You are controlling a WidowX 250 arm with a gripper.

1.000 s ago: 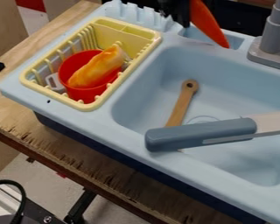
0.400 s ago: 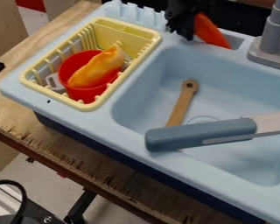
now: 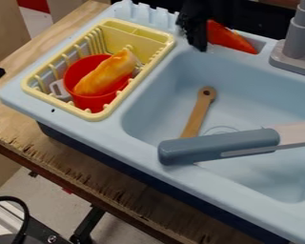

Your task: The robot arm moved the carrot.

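The carrot (image 3: 230, 38) lies just beside the fingers (image 3: 199, 39), to their right in the camera view, at the back ledge of the sink (image 3: 139, 138). Its long axis runs aslant: the thick end is up against the dark fingers, and the tapering tip points away from them, down and to the right, toward the foot of the faucet (image 3: 296, 57). How far the fingers are open, and whether they have hold of the carrot, I cannot tell.

Below the fingers, in the basin, is a wooden handle (image 3: 198, 114), its holed end nearest them. Farther below, a blue-grey handle (image 3: 218, 146) crosses over its lower end. Left of the fingers stands the yellow rack (image 3: 107, 112), with a red cup (image 3: 95, 102) holding a yellow-orange thing (image 3: 106, 76). Well apart from the fingers, at lower left, is the wooden counter (image 3: 59, 157).
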